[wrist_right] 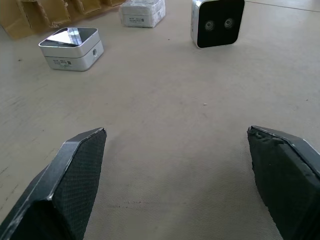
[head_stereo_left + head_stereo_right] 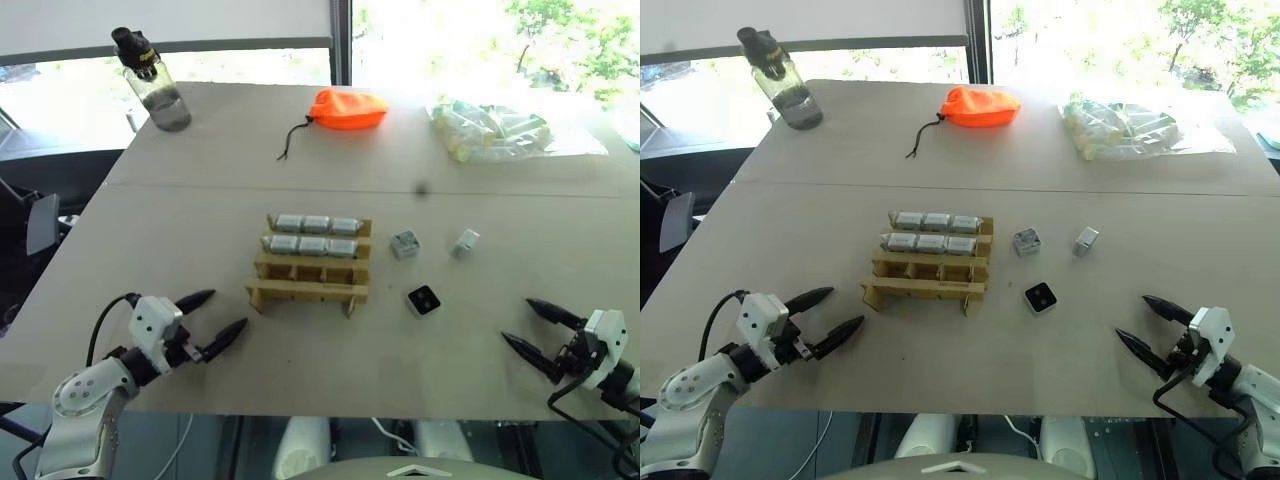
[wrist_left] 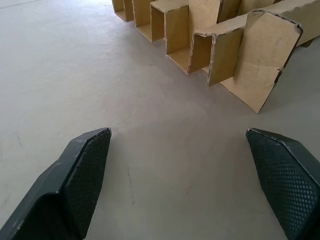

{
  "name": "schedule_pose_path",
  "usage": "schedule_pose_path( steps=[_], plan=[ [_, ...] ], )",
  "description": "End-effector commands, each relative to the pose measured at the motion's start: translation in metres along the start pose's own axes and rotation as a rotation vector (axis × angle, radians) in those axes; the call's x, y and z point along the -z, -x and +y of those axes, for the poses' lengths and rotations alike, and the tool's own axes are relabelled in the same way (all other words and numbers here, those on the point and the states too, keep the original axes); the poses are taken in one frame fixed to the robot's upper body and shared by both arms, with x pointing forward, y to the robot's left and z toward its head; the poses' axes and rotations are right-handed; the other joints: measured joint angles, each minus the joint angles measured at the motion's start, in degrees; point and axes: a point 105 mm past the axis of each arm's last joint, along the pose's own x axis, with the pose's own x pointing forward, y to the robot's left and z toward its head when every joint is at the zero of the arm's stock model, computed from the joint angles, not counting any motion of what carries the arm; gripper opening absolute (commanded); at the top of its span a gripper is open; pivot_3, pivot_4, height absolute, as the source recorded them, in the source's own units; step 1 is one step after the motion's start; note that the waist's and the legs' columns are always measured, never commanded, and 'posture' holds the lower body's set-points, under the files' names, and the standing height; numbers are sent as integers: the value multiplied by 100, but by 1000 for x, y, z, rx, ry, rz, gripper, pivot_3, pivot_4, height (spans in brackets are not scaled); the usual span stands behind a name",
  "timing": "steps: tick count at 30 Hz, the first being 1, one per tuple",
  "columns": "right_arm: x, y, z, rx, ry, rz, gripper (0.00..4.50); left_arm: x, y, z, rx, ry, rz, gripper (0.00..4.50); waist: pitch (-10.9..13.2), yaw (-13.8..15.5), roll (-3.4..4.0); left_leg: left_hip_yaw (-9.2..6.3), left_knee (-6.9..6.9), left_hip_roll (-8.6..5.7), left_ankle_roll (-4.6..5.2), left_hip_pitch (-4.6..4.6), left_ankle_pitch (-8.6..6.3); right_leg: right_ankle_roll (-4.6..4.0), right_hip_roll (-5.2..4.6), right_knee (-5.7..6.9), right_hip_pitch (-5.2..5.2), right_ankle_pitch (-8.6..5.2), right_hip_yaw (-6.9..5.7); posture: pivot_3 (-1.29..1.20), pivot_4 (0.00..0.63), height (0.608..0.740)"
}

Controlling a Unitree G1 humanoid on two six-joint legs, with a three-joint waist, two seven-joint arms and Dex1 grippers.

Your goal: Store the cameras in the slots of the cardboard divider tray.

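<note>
The cardboard divider tray (image 2: 308, 290) sits mid-table; its two far rows hold several silver-grey cameras (image 2: 313, 235) and the near row of slots stands empty. Three loose cameras lie to its right: one with its black face up (image 2: 423, 300), one grey (image 2: 405, 244) and one pale (image 2: 465, 242). My left gripper (image 2: 211, 318) hovers open near the table's front edge, left of the tray, with nothing between its fingers. My right gripper (image 2: 530, 325) is open at the front right, apart from the loose cameras. The right wrist view has the black-topped camera (image 1: 71, 48) and the lens-faced camera (image 1: 218, 22) ahead.
An orange pouch (image 2: 347, 109) with a black cord lies at the back centre. A clear bag of pale tubes (image 2: 492, 130) rests at the back right, and a water bottle (image 2: 153, 82) stands at the back left. The table's front edge runs just behind both grippers.
</note>
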Motion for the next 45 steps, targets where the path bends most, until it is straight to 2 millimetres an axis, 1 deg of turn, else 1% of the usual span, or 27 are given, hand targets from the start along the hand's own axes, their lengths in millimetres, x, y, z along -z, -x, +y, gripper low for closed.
schedule_pose_path(
  steps=[1,12,17,22,24,26,29,31,33,37,39,42,45],
  plan=[
    [6,2,3,-2,-16,11,4500,0,1,1,-7,-9,6,4479,0,0,-1,0,1,0,0,0,0,0,0,0,0,0,0,0,150,726],
    [5,-2,5,3,-3,8,4500,2,0,-6,-9,13,20,4479,-1,-5,-1,0,5,1,-1,6,1,1,3,6,5,1,1,0,150,726],
    [-4,-1,8,9,-8,-7,4500,0,6,-3,-11,1,28,4479,-1,-3,0,2,5,0,-2,6,1,0,3,7,5,1,2,0,150,726],
    [-11,-2,17,11,-14,-25,4500,-5,12,0,-11,-18,34,4479,0,-4,2,6,6,0,-1,6,1,1,2,7,4,1,5,0,150,726],
    [-18,-6,21,28,-35,-62,4500,-12,12,0,6,-23,23,4479,0,-7,1,7,8,0,-1,6,1,2,2,7,4,1,6,0,150,726],
    [-26,-11,25,35,-46,-91,4500,-25,9,0,29,-32,-5,4479,3,-9,5,5,8,2,-1,6,1,2,2,9,4,1,6,0,150,726],
    [-37,-22,36,16,-40,-109,4500,-58,4,3,76,-35,-100,4479,8,6,4,3,17,1,-2,4,1,2,0,19,3,0,5,0,150,726],
    [-42,-29,45,1,-49,-122,4500,-74,2,0,121,-47,-135,4479,10,11,0,-8,26,1,-3,1,2,2,-1,28,3,-1,1,0,150,726],
    [-46,-37,56,-13,-48,-119,4500,-87,-1,-6,188,-65,-146,4479,11,4,3,-7,27,0,-6,3,4,2,0,33,3,-1,3,0,150,726],
    [-47,-58,73,-6,-32,-86,4500,-112,0,-29,382,-111,-160,4479,16,-15,-1,1,27,-2,-31,0,18,1,6,39,-3,-1,11,0,150,726],
    [-46,-66,77,4,-36,-51,4500,-123,0,-37,450,-139,-160,4479,19,-15,2,8,27,-2,-36,1,21,2,9,39,-5,-1,19,0,150,726],
    [-37,-75,84,1,-14,70,4500,-136,2,-48,559,-213,-104,4479,24,-11,-6,9,28,-3,-40,2,23,18,10,40,-6,-11,21,0,150,726],
    [-43,-82,87,-7,-7,99,4500,-133,8,-57,662,-253,-12,4479,26,-11,-2,11,31,-4,-42,2,24,17,12,47,-9,-13,25,0,150,726]
  ],
)
